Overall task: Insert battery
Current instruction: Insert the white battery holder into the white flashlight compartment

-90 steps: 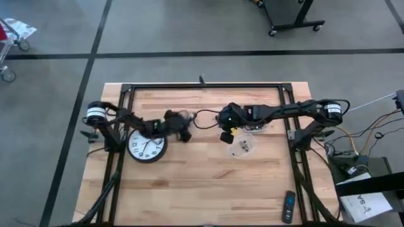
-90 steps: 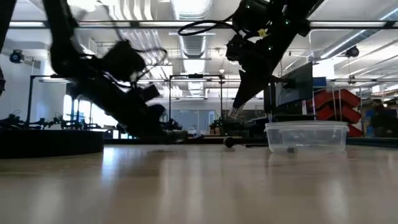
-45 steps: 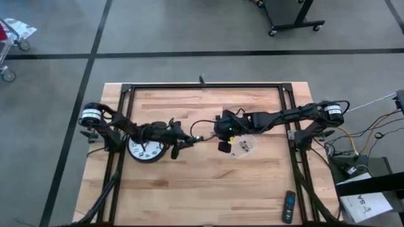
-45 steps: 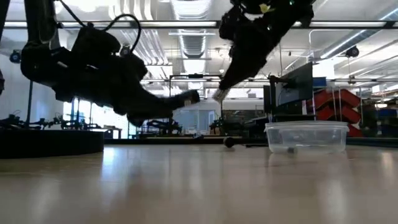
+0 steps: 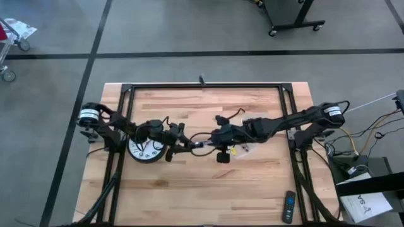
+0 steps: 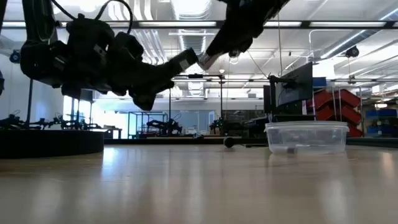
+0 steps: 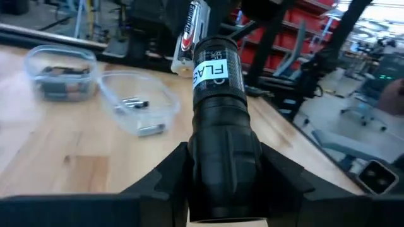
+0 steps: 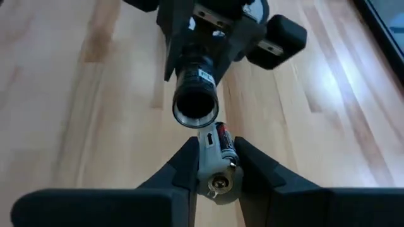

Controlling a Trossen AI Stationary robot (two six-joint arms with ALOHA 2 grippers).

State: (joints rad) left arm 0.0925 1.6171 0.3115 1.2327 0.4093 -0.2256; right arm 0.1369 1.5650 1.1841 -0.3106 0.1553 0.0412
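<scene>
A black flashlight (image 7: 218, 107) is lifted above the table's middle, with my left gripper (image 7: 221, 170) shut on it. Its open mouth (image 8: 196, 107) faces the table's right side. Right at that mouth is a battery (image 8: 221, 151) with a red and silver label, with my right gripper (image 8: 218, 167) shut on it. In the low view the battery's tip (image 6: 204, 59) stands beside the flashlight's end (image 6: 186, 59); whether they touch, I cannot tell. In the high view the two grippers (image 5: 175, 142) (image 5: 208, 141) meet near the clock. My left gripper pinches the flashlight's ribbed body (image 7: 221, 145) between its two fingers, coming from the table's left. The flashlight lies along the fingers and sticks out past them. It is clear of the table, its mouth end tilted upward. My right gripper pinches the battery's sides (image 8: 222, 165) between its two fingers, coming from the table's right. The battery lies along the fingers, its far end (image 8: 218, 131) pointing at the flashlight's mouth. It is clear of the table.
A round wall clock (image 5: 144, 150) lies face up under my left arm. An open clear plastic tub (image 6: 306, 137) with loose batteries stands right of centre, another small tub (image 7: 60, 72) beyond it. A remote control (image 5: 288, 207) lies near the front right corner.
My left gripper has risen from near the table beside the clock, lifting the flashlight and tipping its mouth up toward the right. My right gripper has carried the battery from above the tub toward the table's left, up to the flashlight's mouth.
</scene>
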